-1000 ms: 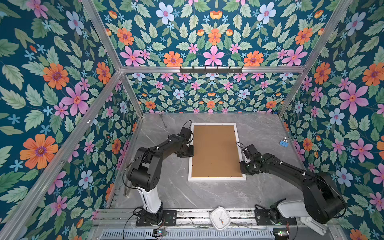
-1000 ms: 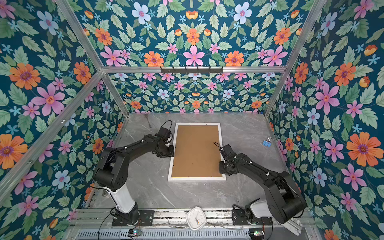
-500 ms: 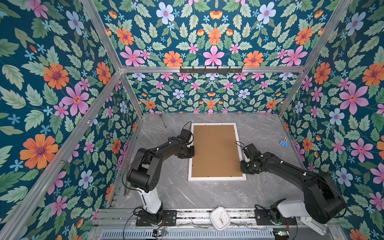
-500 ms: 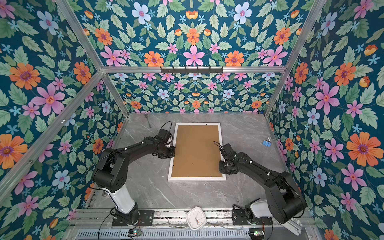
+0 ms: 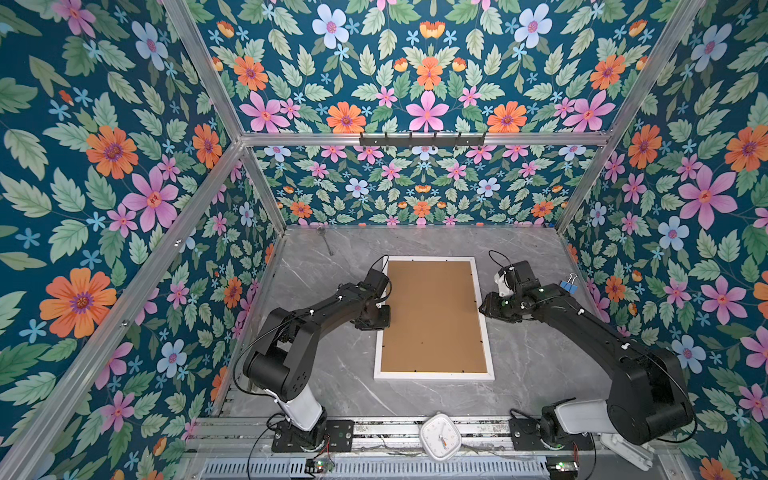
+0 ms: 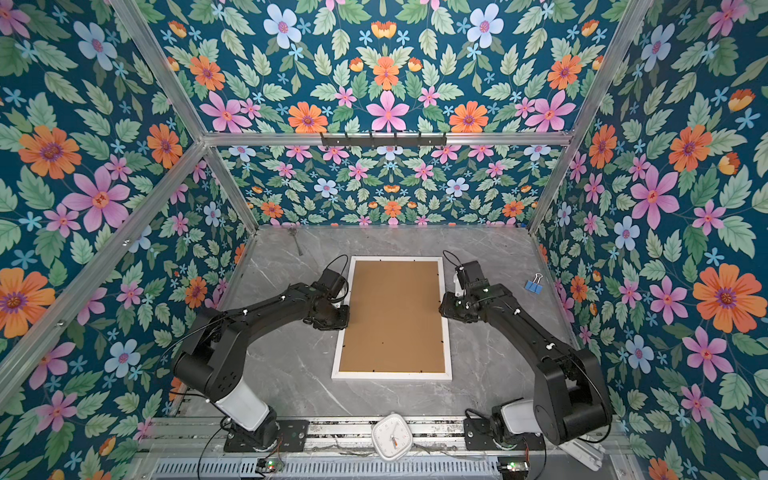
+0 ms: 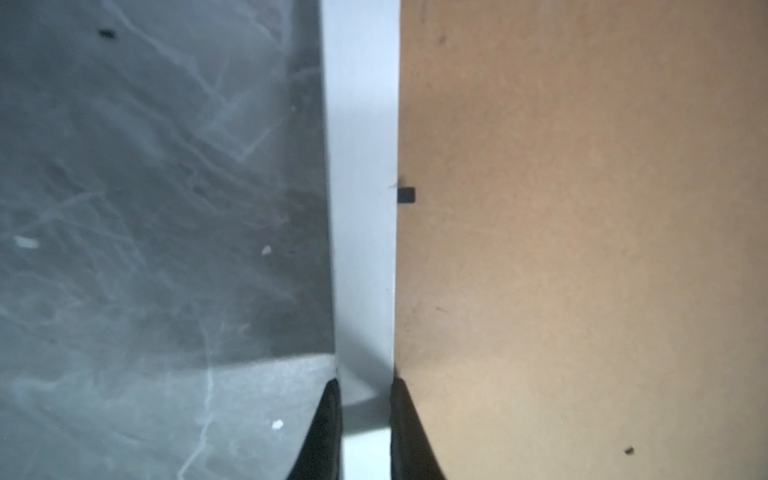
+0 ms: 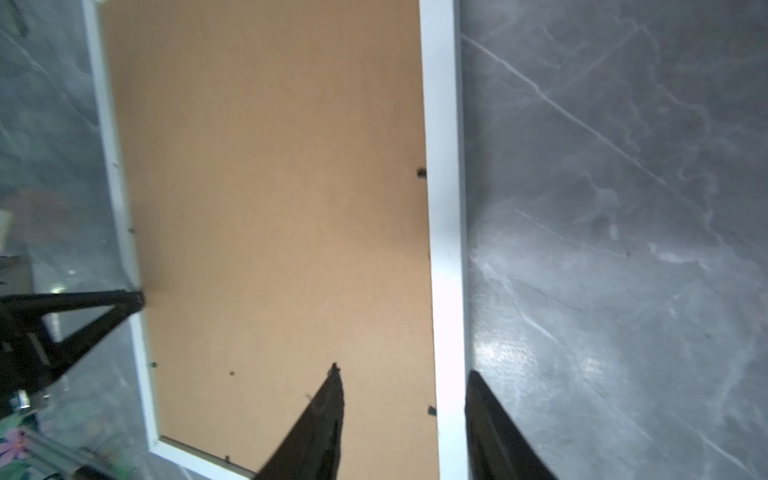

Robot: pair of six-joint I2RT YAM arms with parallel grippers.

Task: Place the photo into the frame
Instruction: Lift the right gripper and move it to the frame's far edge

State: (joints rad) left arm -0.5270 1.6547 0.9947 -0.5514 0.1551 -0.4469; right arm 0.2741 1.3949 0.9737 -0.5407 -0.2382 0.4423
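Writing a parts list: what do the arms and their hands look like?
The left arm and right arm are matte black with rounded joint housings and white marks, each on a pale grey base segment. A black cable loops above each wrist; the right wrist carries a white part. The left hand and right hand each have two black tapering fingers.

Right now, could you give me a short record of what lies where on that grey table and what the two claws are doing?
frame: flat on the table, back side up
brown board: fills the frame's back
photo: not visible in any view
left gripper: closed on the frame's left border
right gripper: open, raised above the right border
blue clip: on the table, right of the frame, apart from it
clock: on the front rail, between the arm bases
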